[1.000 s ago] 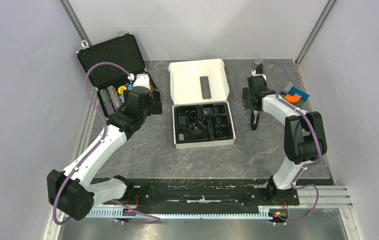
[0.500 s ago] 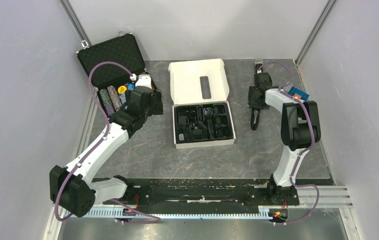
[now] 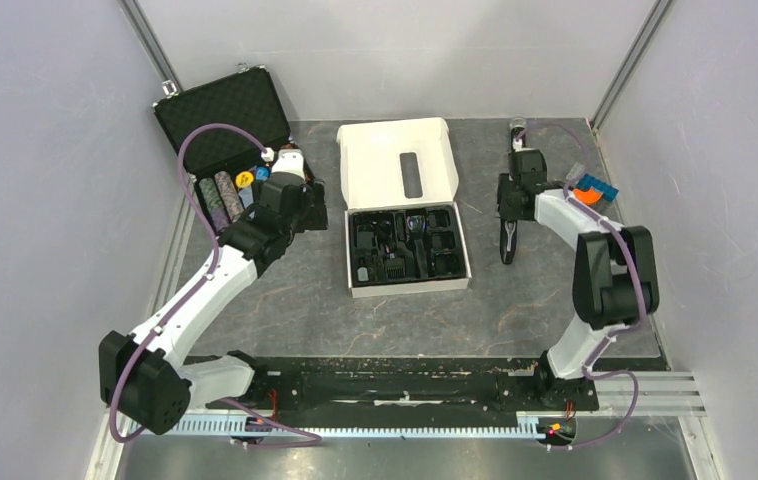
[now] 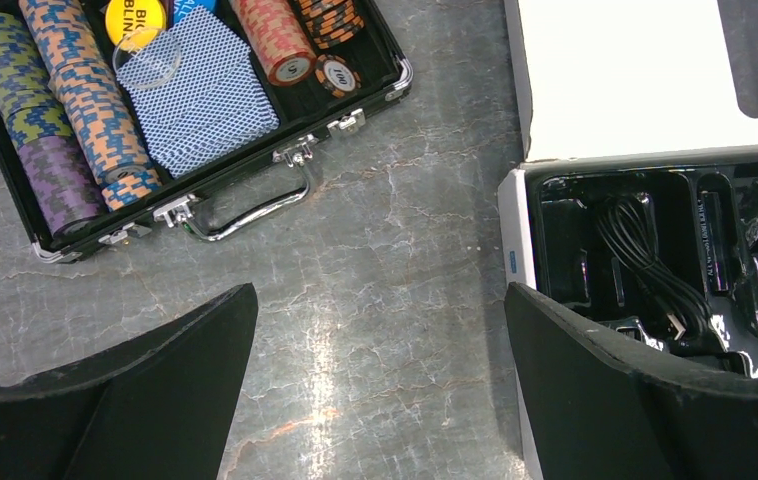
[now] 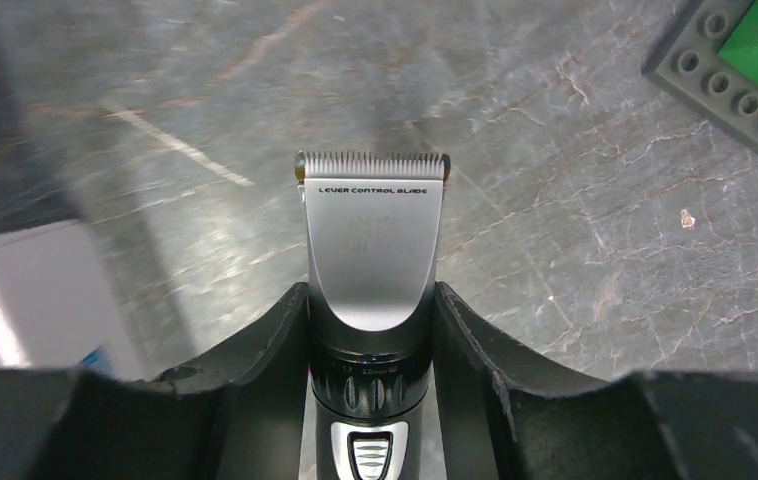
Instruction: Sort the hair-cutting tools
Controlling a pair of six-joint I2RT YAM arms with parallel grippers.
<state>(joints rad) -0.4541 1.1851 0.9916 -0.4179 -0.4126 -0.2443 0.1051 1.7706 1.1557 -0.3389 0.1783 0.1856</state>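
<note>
Our right gripper point(image 5: 370, 300) just squeezed in from wide onto the clipper point(image 5: 373, 250), right of the box point(image 3: 410, 288). Looks gripped, so we'd guess carrying it to the box is next. Left gripper point(image 4: 377, 295) hangs wide open, empty.

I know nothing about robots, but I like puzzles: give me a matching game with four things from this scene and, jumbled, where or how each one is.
1. slim black-and-silver hair clipper
2. black hinged case of colourful chips
3. white cardboard box with black tray
4. left gripper

A. in the centre, lid folded back
B. between the fingers of the right gripper
C. wide open, holding nothing
D. far left, lid up

Pairs: 1-B, 2-D, 3-A, 4-C
</note>
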